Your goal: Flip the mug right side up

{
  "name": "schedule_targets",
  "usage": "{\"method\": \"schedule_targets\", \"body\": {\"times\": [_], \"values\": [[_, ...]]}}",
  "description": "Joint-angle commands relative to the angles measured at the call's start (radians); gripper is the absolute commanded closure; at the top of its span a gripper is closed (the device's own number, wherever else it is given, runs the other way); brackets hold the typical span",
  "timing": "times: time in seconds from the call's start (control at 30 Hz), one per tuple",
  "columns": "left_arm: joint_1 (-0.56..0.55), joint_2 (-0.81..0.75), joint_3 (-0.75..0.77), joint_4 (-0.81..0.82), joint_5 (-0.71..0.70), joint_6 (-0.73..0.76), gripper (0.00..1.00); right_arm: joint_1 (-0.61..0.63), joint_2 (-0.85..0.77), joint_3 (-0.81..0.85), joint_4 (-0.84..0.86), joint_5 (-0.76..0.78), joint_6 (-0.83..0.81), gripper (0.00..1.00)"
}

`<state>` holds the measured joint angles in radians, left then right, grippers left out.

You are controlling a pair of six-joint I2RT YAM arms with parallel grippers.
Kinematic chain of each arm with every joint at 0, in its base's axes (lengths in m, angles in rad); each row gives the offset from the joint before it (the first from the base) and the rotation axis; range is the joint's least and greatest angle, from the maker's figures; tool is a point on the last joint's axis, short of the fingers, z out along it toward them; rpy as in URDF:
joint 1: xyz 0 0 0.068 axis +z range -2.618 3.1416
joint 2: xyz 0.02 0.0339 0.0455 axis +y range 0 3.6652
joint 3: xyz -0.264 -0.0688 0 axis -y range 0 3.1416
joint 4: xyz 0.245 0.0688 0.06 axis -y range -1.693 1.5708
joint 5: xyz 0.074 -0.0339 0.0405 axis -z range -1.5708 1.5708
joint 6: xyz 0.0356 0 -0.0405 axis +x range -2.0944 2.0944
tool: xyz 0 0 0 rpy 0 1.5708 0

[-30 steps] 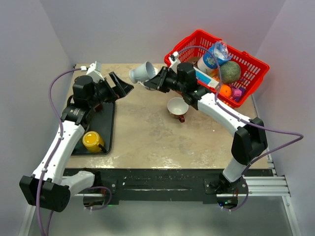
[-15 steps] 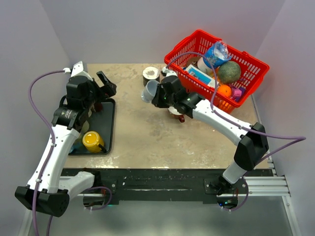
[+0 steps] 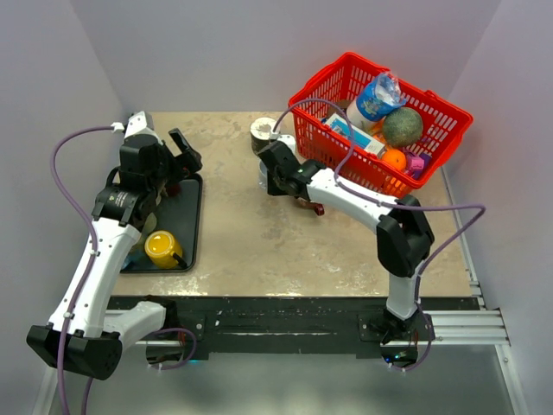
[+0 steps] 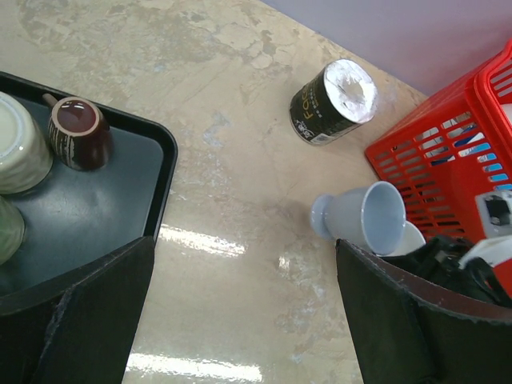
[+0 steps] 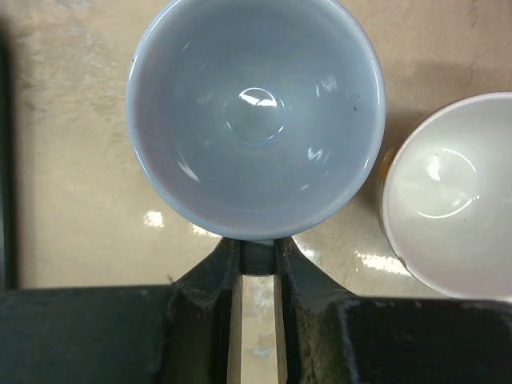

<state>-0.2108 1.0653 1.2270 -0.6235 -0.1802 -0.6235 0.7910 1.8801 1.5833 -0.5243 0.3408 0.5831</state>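
Observation:
The mug [image 5: 256,120] is pale blue, and its mouth faces the right wrist camera. My right gripper [image 5: 258,244] is shut on its handle at the rim. In the left wrist view the mug [image 4: 364,218] hangs tilted low over the table, base to the left and mouth to the right. From above, the mug [image 3: 262,175] shows just left of my right gripper [image 3: 276,177], mostly hidden by the wrist. Whether it touches the table I cannot tell. My left gripper [image 4: 252,320] is open and holds nothing, standing over the tray's far edge [image 3: 186,156].
A white cup [image 3: 309,201] with a red handle stands right of the mug. A dark can [image 3: 263,131] stands behind it. The red basket [image 3: 449,112] of groceries fills the back right. A black tray [image 3: 186,233] at the left holds a yellow cup [image 3: 162,248] and a brown mug [image 4: 78,134].
My right arm has brought the mug down from high near the back to low over the table beside the white cup. My left arm pulled back toward the tray, then stayed still.

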Motion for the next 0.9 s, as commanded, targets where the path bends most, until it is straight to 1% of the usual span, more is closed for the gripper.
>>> {"method": "schedule_targets", "body": {"times": [0.0, 0.2, 0.43, 0.53, 0.57, 0.63, 0.67, 0.83, 0.87], "values": [[-0.001, -0.001, 0.037, 0.004, -0.019, 0.011, 0.01, 0.001, 0.03, 0.083, 0.032, 0.109, -0.002, 1.0], [-0.001, 0.005, 0.028, -0.015, -0.028, 0.004, 0.01, 0.001, 0.097, 0.109, -0.014, 0.116, 0.012, 1.0], [-0.001, 0.022, 0.019, -0.024, -0.048, 0.004, 0.01, 0.001, 0.123, 0.122, -0.049, 0.147, 0.035, 1.0], [-0.001, 0.025, 0.009, -0.018, -0.053, 0.004, 0.01, 0.001, 0.128, 0.124, -0.051, 0.152, 0.035, 0.88], [-0.001, 0.028, 0.009, -0.018, -0.053, 0.004, 0.01, 0.001, 0.131, 0.126, -0.049, 0.153, 0.034, 0.79], [-0.001, 0.033, 0.009, -0.015, -0.056, 0.002, 0.01, 0.001, 0.134, 0.126, -0.046, 0.153, 0.027, 0.71], [-0.001, 0.035, 0.008, -0.015, -0.058, 0.004, 0.01, 0.001, 0.136, 0.124, -0.046, 0.153, 0.027, 0.64], [-0.001, 0.045, 0.008, -0.015, -0.061, 0.005, 0.01, 0.001, 0.131, 0.116, -0.037, 0.136, 0.017, 0.53], [-0.001, 0.047, 0.009, -0.015, -0.059, 0.005, 0.01, 0.001, 0.128, 0.118, -0.039, 0.133, 0.018, 0.48]]}}
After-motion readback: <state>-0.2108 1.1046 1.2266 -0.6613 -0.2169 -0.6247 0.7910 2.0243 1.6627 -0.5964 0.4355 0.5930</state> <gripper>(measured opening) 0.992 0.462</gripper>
